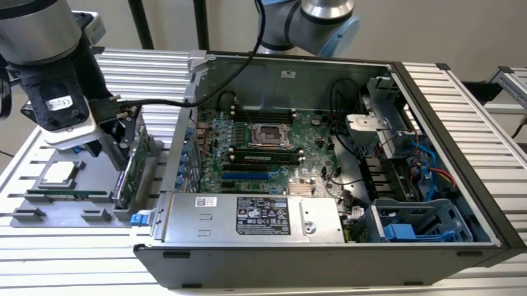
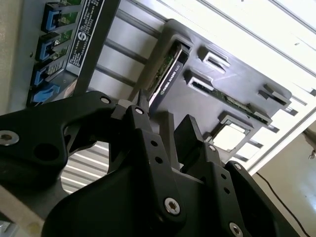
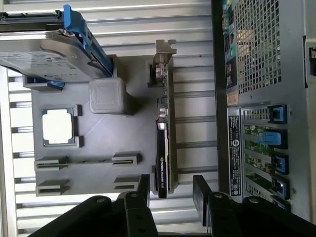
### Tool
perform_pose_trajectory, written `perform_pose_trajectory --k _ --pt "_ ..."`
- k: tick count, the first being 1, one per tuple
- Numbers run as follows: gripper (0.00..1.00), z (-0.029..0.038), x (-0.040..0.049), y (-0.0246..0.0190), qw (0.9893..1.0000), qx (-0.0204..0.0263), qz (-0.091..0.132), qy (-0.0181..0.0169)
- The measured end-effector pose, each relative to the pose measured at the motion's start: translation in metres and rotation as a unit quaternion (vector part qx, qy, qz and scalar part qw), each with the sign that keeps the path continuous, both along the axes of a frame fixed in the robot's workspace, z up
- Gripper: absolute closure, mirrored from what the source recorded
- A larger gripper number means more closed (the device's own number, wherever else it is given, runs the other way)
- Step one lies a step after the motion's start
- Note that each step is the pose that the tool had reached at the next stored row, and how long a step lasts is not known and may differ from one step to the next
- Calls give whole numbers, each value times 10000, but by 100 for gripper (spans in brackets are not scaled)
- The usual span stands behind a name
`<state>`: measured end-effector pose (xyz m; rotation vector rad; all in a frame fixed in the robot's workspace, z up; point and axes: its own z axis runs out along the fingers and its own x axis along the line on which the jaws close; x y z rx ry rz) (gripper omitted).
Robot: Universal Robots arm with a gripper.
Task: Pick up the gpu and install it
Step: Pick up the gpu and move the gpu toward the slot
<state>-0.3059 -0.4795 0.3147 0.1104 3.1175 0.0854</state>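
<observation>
Since the exterior view is widest, start there: the tool (image 1: 113, 154) hangs low over a grey tray (image 1: 41, 213) on the slatted tabletop (image 1: 74, 259), to the exterior view's left of the open computer case (image 1: 288, 77). The graphics card (image 1: 130, 176) stands on its long edge in that tray, right under the tool; finger spacing can't be read from here. In the second wrist view, the black fingers (image 2: 190, 136) are spread and the card's top edge (image 2: 165, 84) runs away between them, with no contact visible. The first wrist view is clearest: the card (image 3: 163, 138) sits upright in its slot, with its silver bracket (image 3: 165, 49) at the end away from the tool (image 3: 173, 192). The fingers (image 3: 202, 195) straddle the near end with a gap on each side, so the tool is apart and holds nothing. A hard drive (image 3: 49, 59) with a blue frame, a processor chip (image 3: 57, 126) and a memory stick (image 3: 84, 160) share the tray, all clear of the tool. The card looks stiff and fairly light but fragile, with small parts on the green face. Best hold is probably across its thickness at the top edge, one pad on the black cooler and one on the board. The smooth cooler may slip, so the squeeze should be firm and the card kept upright.
</observation>
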Motion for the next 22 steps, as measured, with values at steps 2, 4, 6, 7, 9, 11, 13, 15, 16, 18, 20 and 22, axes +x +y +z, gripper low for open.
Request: perform_pose_trajectory --k 2,4,6,7,9,11,13,15,16,18,20,22 --pt "0 -14 0 0 10000 0 0 0" --pt "0 -26 0 0 10000 0 0 0" --pt "0 -37 0 0 10000 0 0 0" --pt "0 -42 0 0 10000 0 0 0" --pt "0 -47 0 0 10000 0 0 0" --pt "0 -47 0 0 10000 -1 0 0" --pt "0 -50 0 0 10000 0 0 0" --pt "0 -52 0 0 10000 0 0 0" --pt "0 -55 0 0 10000 0 0 0" --pt "0 -61 0 0 10000 0 0 0" --pt "0 -69 0 0 10000 0 0 0" --pt "0 -77 0 0 10000 0 0 0"
